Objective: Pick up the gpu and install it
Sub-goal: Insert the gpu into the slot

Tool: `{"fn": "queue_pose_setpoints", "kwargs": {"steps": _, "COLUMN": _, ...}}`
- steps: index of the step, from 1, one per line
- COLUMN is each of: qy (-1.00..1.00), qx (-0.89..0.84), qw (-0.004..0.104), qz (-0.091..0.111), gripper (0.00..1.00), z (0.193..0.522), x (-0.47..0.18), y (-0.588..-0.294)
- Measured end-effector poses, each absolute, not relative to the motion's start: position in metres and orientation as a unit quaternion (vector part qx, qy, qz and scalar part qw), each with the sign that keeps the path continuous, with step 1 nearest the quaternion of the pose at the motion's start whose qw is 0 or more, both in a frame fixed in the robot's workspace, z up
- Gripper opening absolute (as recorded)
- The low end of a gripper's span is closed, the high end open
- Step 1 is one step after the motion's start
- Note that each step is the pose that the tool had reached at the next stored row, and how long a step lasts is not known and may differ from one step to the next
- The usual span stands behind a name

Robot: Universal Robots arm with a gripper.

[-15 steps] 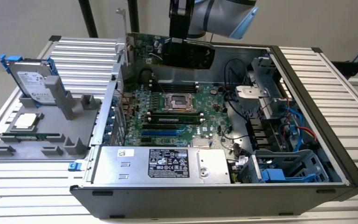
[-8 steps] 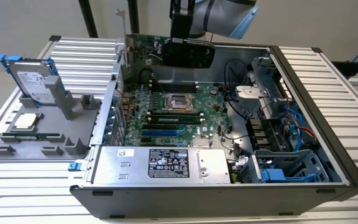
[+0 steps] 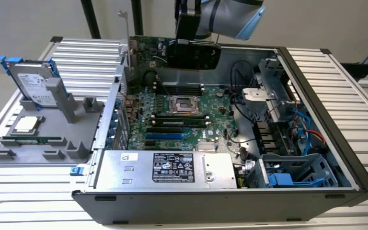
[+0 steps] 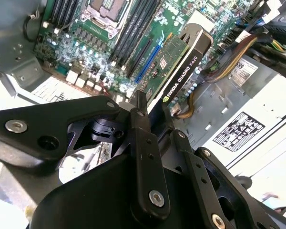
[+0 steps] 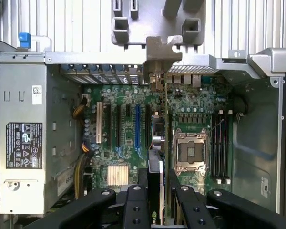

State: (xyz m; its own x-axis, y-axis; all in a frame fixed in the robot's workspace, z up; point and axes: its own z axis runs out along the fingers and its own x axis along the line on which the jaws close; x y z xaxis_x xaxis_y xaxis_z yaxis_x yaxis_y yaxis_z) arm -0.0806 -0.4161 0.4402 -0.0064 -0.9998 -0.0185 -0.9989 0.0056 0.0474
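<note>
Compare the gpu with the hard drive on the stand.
The gpu is held by the claw over the motherboard; the hard drive leans untouched in the grey stand outside the case. The gpu is black and green; the hard drive is silver with blue rails. Both are flat rectangles.

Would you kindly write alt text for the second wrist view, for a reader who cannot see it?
The black gripper holds the gpu edge-on above the green motherboard inside an open computer case, near the blue slot. Beside the board lie yellow cables and the grey power supply.
</note>
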Motion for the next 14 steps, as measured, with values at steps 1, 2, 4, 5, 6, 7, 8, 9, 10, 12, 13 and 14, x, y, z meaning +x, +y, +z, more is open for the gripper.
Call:
{"fn": "queue_pose_setpoints", "kwargs": {"steps": 1, "qy": -0.709, "qx": 0.705, "qw": 0.010, "qz": -0.023, "gripper": 0.00, "z": 0.4402, "x": -0.0806, "y": -0.4161}}
{"fn": "queue_pose_setpoints", "kwargs": {"steps": 2, "qy": -0.709, "qx": 0.705, "qw": 0.010, "qz": -0.023, "gripper": 0.00, "z": 0.4402, "x": -0.0806, "y": -0.4161}}
{"fn": "queue_pose_setpoints", "kwargs": {"steps": 4, "qy": -0.709, "qx": 0.705, "qw": 0.010, "qz": -0.023, "gripper": 0.00, "z": 0.4402, "x": -0.0806, "y": -0.4161}}
{"fn": "queue_pose_setpoints", "kwargs": {"steps": 5, "qy": -0.709, "qx": 0.705, "qw": 0.010, "qz": -0.023, "gripper": 0.00, "z": 0.4402, "x": -0.0806, "y": -0.4161}}
{"fn": "queue_pose_setpoints", "kwargs": {"steps": 6, "qy": -0.709, "qx": 0.705, "qw": 0.010, "qz": -0.023, "gripper": 0.00, "z": 0.4402, "x": -0.0806, "y": -0.4161}}
{"fn": "queue_pose_setpoints", "kwargs": {"steps": 7, "qy": -0.709, "qx": 0.705, "qw": 0.010, "qz": -0.023, "gripper": 0.00, "z": 0.4402, "x": -0.0806, "y": -0.4161}}
{"fn": "queue_pose_setpoints", "kwargs": {"steps": 8, "qy": -0.708, "qx": 0.705, "qw": 0.010, "qz": -0.023, "gripper": 0.00, "z": 0.4402, "x": -0.0806, "y": -0.4161}}
{"fn": "queue_pose_setpoints", "kwargs": {"steps": 9, "qy": -0.708, "qx": 0.705, "qw": 0.010, "qz": -0.023, "gripper": 0.00, "z": 0.4402, "x": -0.0806, "y": -0.4161}}
{"fn": "queue_pose_setpoints", "kwargs": {"steps": 10, "qy": -0.708, "qx": 0.705, "qw": 0.010, "qz": -0.023, "gripper": 0.00, "z": 0.4402, "x": -0.0806, "y": -0.4161}}
{"fn": "queue_pose_setpoints", "kwargs": {"steps": 12, "qy": -0.708, "qx": 0.705, "qw": 0.010, "qz": -0.023, "gripper": 0.00, "z": 0.4397, "x": -0.0806, "y": -0.4160}}
{"fn": "queue_pose_setpoints", "kwargs": {"steps": 13, "qy": -0.708, "qx": 0.705, "qw": 0.010, "qz": -0.023, "gripper": 0.00, "z": 0.4393, "x": -0.0806, "y": -0.4160}}
{"fn": "queue_pose_setpoints", "kwargs": {"steps": 14, "qy": -0.708, "qx": 0.705, "qw": 0.009, "qz": -0.022, "gripper": 0.00, "z": 0.4388, "x": -0.0806, "y": -0.4160}}
